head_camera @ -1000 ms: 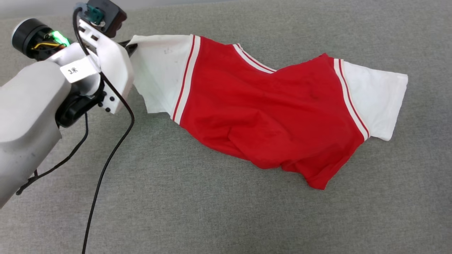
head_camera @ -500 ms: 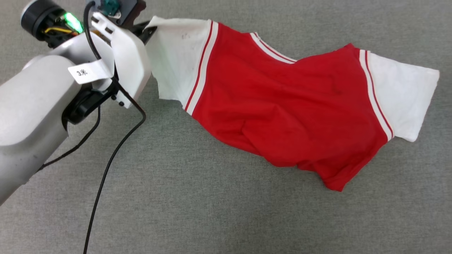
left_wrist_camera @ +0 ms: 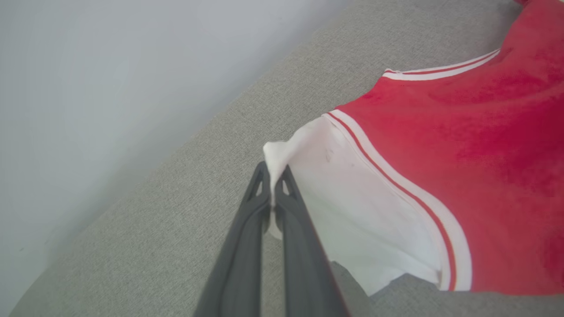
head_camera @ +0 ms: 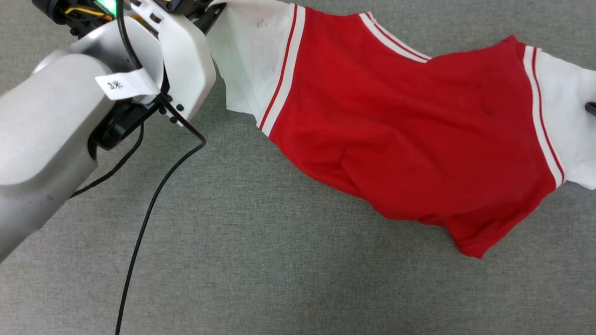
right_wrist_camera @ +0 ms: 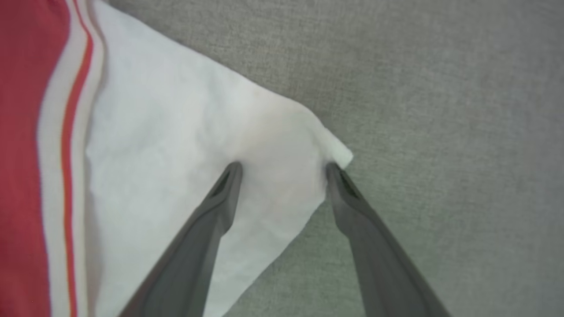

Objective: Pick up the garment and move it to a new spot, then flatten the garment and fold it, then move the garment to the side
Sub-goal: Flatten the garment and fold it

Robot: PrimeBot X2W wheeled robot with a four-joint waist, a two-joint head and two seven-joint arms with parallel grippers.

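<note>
Since a second ago the head view has slid; the red jersey now spans 12 to 3 o'clock on the grey worktop. The left end effector pinches one white sleeve. The right end effector, spread wide, straddles the other sleeve (ungripped), which could slip away if dragged.
</note>
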